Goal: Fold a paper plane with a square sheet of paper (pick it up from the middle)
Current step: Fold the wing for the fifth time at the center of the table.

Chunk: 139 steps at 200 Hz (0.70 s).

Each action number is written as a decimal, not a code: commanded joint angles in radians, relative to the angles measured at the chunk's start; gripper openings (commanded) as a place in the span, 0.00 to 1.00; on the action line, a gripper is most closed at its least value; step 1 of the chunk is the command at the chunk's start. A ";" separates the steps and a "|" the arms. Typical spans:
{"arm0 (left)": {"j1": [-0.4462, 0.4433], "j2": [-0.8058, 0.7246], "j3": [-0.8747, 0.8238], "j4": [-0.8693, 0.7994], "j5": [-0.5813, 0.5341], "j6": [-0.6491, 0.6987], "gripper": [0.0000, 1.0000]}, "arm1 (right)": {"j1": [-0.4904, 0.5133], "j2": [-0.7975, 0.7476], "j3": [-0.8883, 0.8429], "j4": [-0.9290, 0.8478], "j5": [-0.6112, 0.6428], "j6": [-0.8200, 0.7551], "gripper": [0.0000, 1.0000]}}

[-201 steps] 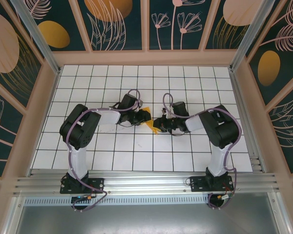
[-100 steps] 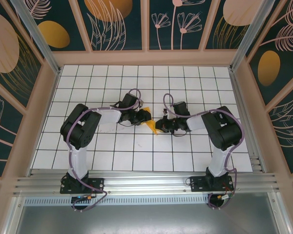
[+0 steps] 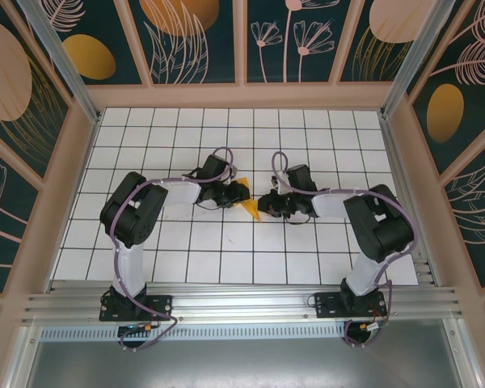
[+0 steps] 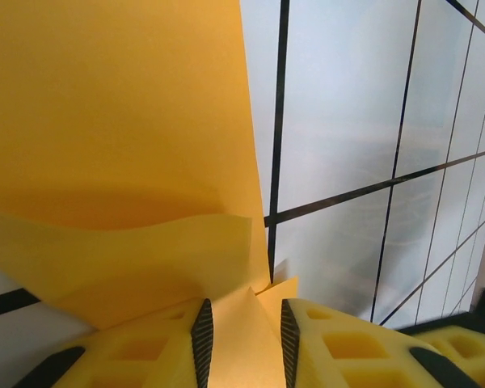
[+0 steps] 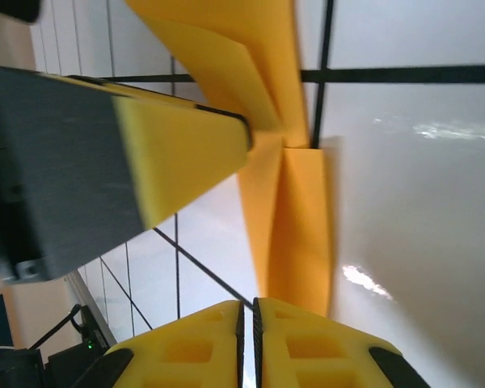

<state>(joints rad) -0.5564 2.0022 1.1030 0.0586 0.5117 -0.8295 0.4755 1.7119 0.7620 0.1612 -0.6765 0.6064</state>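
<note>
Left gripper (image 4: 241, 339) part open over folded paper plane (image 4: 105, 153). Right gripper (image 5: 246, 331) pressed together beside the plane's narrow end, over tiled table (image 3: 226, 259).

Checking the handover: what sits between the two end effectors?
The folded orange paper bridges them in the top view. The left end effector is part open over it; the right end effector looks shut beside it.

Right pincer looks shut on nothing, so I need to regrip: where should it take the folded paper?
Take the narrow folded strip just ahead of the right pincer, coming along its length from that near end. It lies flat with layered edges, and the left pincer is part open over the other end.
</note>
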 commanded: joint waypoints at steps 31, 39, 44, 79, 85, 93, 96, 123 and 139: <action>0.015 0.078 -0.020 -0.065 -0.162 0.050 0.29 | 0.059 0.009 0.073 -0.087 0.066 -0.042 0.13; 0.015 0.077 -0.020 -0.066 -0.161 0.050 0.29 | 0.066 0.021 0.082 -0.087 0.065 -0.042 0.13; 0.015 0.077 -0.020 -0.065 -0.160 0.050 0.29 | 0.066 0.029 0.088 -0.088 0.064 -0.043 0.13; 0.015 0.076 -0.020 -0.064 -0.159 0.048 0.29 | 0.066 0.091 0.114 -0.107 0.080 -0.048 0.12; 0.015 0.075 -0.021 -0.064 -0.159 0.048 0.29 | 0.066 0.096 0.114 -0.111 0.088 -0.048 0.12; 0.015 0.075 -0.022 -0.065 -0.160 0.048 0.29 | 0.066 0.101 0.114 -0.117 0.092 -0.050 0.12; 0.016 0.075 -0.022 -0.066 -0.161 0.049 0.29 | 0.066 0.103 0.114 -0.119 0.095 -0.051 0.12; 0.015 0.076 -0.020 -0.068 -0.165 0.049 0.29 | 0.066 0.112 0.117 -0.164 0.132 -0.064 0.11; 0.016 0.078 -0.019 -0.069 -0.167 0.049 0.29 | 0.066 0.115 0.118 -0.186 0.149 -0.074 0.11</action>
<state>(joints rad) -0.5564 2.0029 1.1034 0.0528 0.5064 -0.8227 0.5385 1.8095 0.8608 0.0490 -0.5755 0.5694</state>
